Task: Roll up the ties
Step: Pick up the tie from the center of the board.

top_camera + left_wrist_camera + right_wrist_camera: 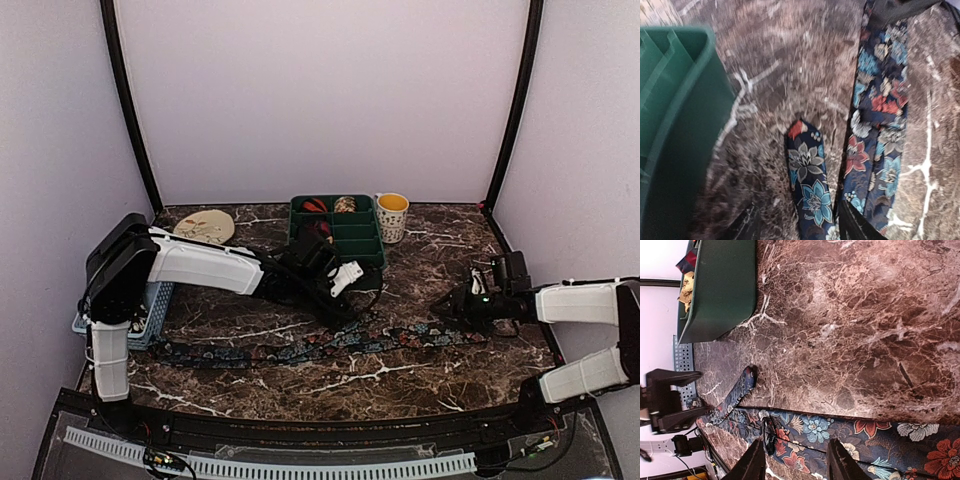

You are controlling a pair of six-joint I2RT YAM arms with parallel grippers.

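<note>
Marble table (420, 378), tie (300, 350) stretched across.
Tie beneath left gripper (355, 292) and right gripper (796, 462); tray (362, 256), cup (391, 220) beyond the left; plate (205, 227), basket (152, 312) further left.

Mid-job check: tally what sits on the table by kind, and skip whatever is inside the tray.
Tie: 1
Tray: 1
Cup: 1
Basket: 1
Plate: 1
Total: 5
</note>
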